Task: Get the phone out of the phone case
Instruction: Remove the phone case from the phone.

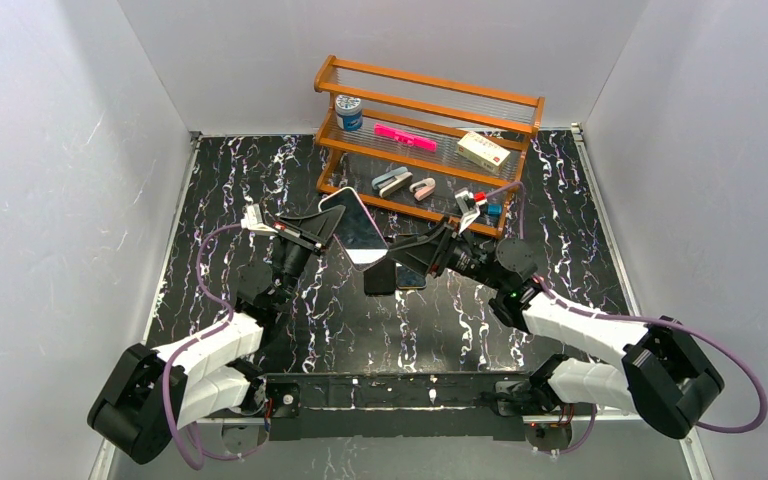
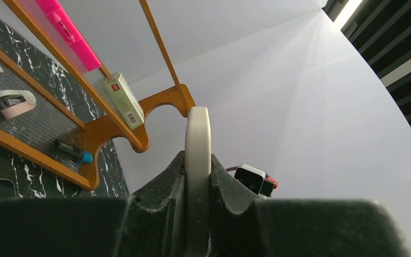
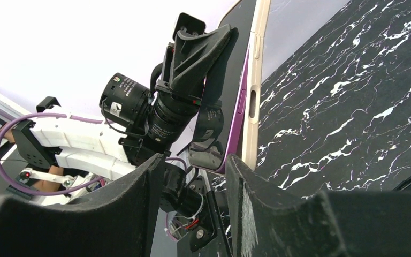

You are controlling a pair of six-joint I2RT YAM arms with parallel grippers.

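My left gripper (image 1: 312, 232) is shut on the beige phone case (image 2: 198, 134) and holds it tilted above the table, the phone (image 1: 357, 228) screen-up in it. In the left wrist view the case edge stands clamped between both fingers (image 2: 155, 203). In the right wrist view the phone's dark screen (image 3: 235, 80) and purple edge lie against the beige case rim (image 3: 254, 96). My right gripper (image 1: 395, 268) is open, and its jaws (image 3: 192, 182) sit around the phone's lower corner without touching it.
A wooden rack (image 1: 430, 105) stands at the back with a blue-white tub (image 1: 348, 112), a pink bar (image 1: 405, 137), a small box (image 1: 483, 150) and small clips (image 1: 392, 182) on it. White walls enclose the black marbled table (image 1: 220, 200).
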